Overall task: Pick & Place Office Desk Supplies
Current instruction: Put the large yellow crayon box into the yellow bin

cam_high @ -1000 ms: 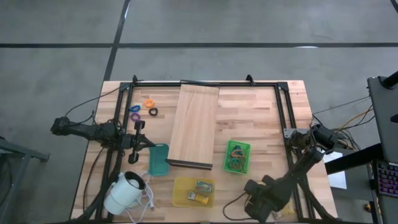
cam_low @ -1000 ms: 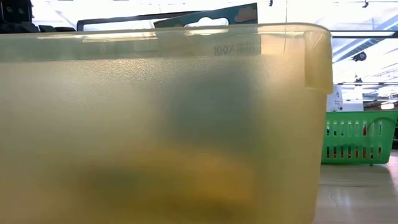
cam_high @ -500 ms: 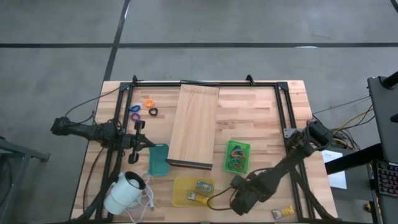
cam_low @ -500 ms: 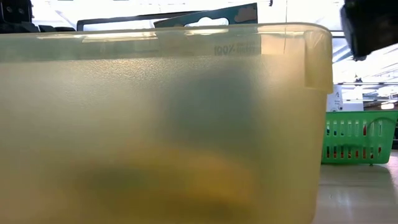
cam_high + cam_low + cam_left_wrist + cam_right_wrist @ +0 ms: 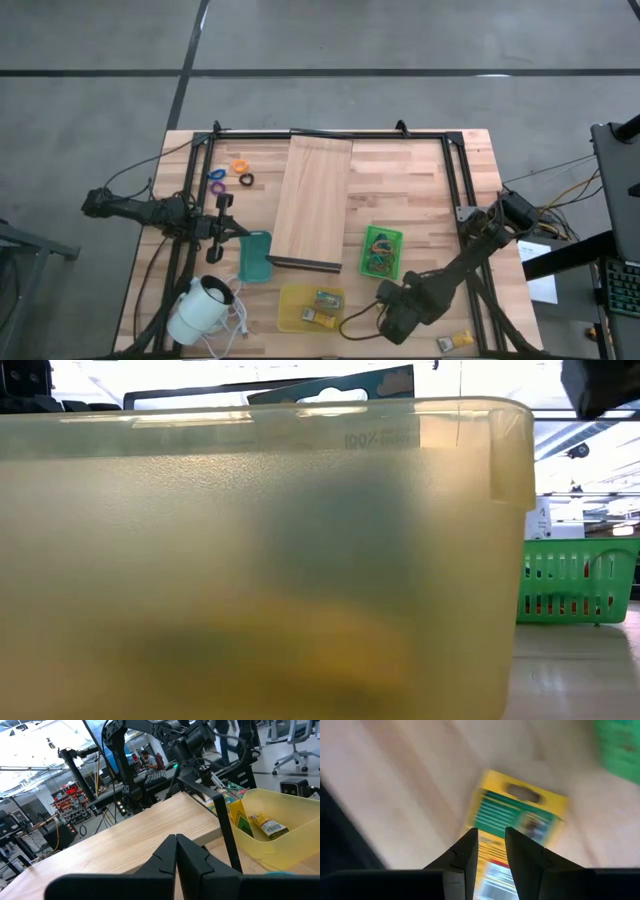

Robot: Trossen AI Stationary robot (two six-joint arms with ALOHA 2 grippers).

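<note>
The right tool (image 5: pixel 392 322) is hanging over the near part of the surface (image 5: pixel 420 190), just beside the yellow bin (image 5: pixel 312 307) and near the green basket (image 5: pixel 382 252); its 2 fingers (image 5: pixel 465 854) are standing a little apart with a yellow and green packet (image 5: pixel 520 820) below them, so it is not gripping that packet yet, as far as the right wrist view shows.

The grip looks to be the weak point; the fingers are still part open above the packet, pinching nothing; once it is gripped, a quick swing could be enough to twist it or slip it free onto the surface. A release made too early would be dropping it short of the yellow bin, which is already holding 2 packets (image 5: pixel 322 306); a low approach could be catching the bin's rim and shoving the bin.

Another small packet (image 5: pixel 455 341) is lying on the surface just beside the right tool, on the side away from the bin; a sweeping arm could be knocking it off the edge.

The left tool (image 5: pixel 222 228) is waiting well apart, fully closed on nothing, beside a teal tray (image 5: pixel 254 256); the orange, purple and black rings (image 5: pixel 232 174) are lying beyond it.
</note>
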